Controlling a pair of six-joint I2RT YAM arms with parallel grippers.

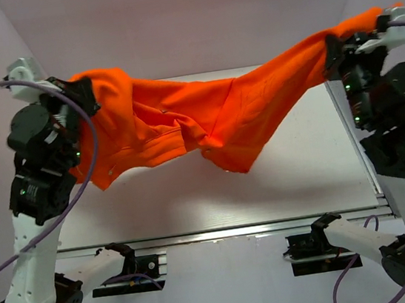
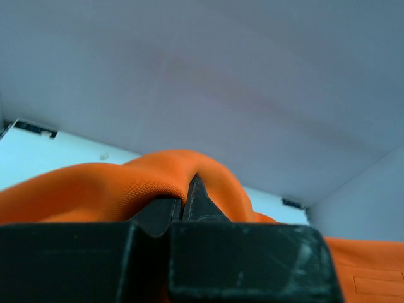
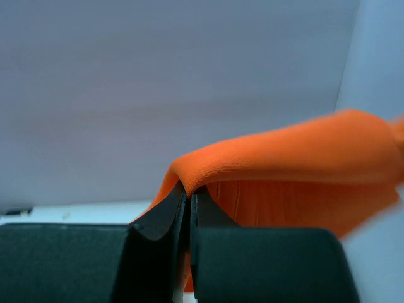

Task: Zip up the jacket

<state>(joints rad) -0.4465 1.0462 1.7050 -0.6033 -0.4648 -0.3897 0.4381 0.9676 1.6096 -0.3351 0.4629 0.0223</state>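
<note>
The bright orange jacket [image 1: 205,117] hangs stretched in the air between my two arms, sagging in the middle above the white table [image 1: 303,175]. My left gripper [image 1: 84,89] is shut on a fold of the jacket [image 2: 95,189] at the upper left. In the left wrist view that gripper [image 2: 184,196] pinches the fabric between closed black fingers. My right gripper [image 1: 334,48] is shut on the jacket's other end at the upper right; in the right wrist view the gripper [image 3: 189,192] clamps an orange fold [image 3: 284,154]. The zipper is not visible.
A metal rail [image 1: 221,233] runs along the table's near edge, with two black mounts [image 1: 128,269] [image 1: 312,245] below it. Pale walls enclose the back and sides. Purple cables [image 1: 69,102] loop by the left arm.
</note>
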